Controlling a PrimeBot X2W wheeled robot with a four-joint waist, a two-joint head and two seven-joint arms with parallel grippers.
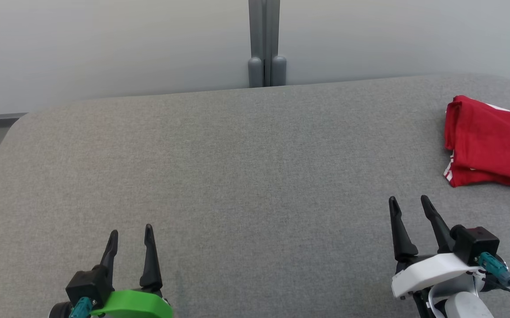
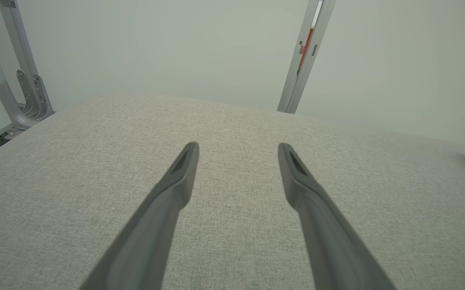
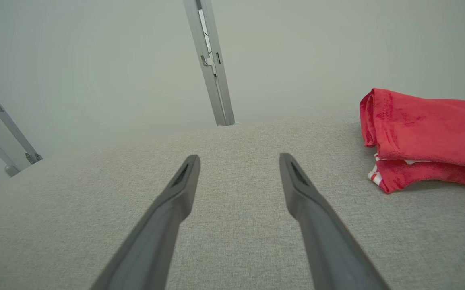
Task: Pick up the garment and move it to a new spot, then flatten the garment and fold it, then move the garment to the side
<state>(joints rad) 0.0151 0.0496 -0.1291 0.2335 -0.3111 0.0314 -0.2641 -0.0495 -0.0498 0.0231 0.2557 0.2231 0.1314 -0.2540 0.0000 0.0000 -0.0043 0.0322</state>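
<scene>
You see the red garment (image 1: pixel 493 143) folded at three o'clock on the grey table (image 1: pixel 237 168). Your left gripper (image 1: pixel 131 229) at seven o'clock and right gripper (image 1: pixel 409 198) at five o'clock both hover with fingers spread, holding nothing.

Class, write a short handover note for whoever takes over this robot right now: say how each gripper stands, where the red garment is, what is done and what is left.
Left gripper: open, holding nothing, low over the grey table at the near left.
Right gripper: open, holding nothing, at the near right, apart from the garment.
Red garment: lies folded in layers at the table's far right, partly cut off by the head view's edge.
Done, as it looks: garment folded and set to the side.
Left: probably nothing; the cut-off part of the fold can't be checked.
</scene>
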